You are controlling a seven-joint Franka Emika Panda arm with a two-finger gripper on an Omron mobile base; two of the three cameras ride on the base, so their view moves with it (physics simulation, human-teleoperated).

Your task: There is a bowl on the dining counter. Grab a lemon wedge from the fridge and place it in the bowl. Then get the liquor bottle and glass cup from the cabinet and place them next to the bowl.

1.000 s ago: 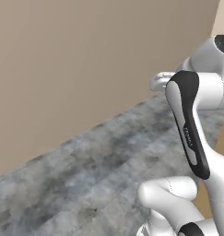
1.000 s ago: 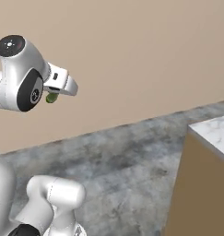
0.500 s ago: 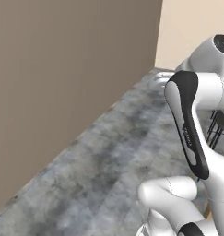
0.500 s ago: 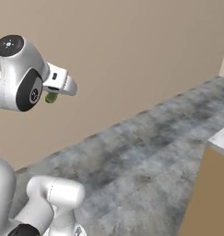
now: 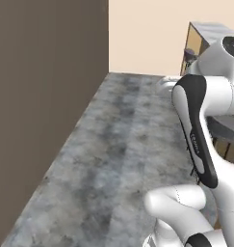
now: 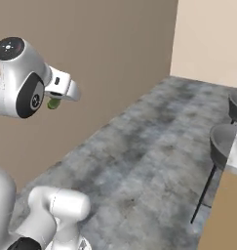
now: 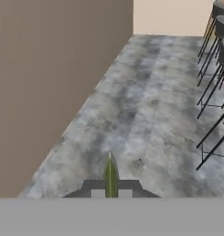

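Observation:
My gripper [image 7: 110, 188] is shut on a thin green-yellow lemon wedge [image 7: 110, 174] that stands edge-on between the fingertips. In the right base view the gripper [image 6: 56, 99] is held high at the left, and the lemon wedge [image 6: 53, 103] shows just beneath it. A corner of the dining counter [image 6: 226, 215], tan-sided with a pale top, sits at the lower right. The bowl, fridge, cabinet, liquor bottle and glass cup are out of view.
A brown wall [image 5: 46, 87] runs along the left and meets a cream wall [image 5: 147, 34] at the far end. Grey mottled floor [image 7: 141, 106] stretches ahead. Dark bar stools [image 7: 219, 50] line the right side, beside the counter.
The whole scene has swung as the base turned: the brown wall slid left, and the cream wall, stools and counter came into view. The gripper still holds the wedge.

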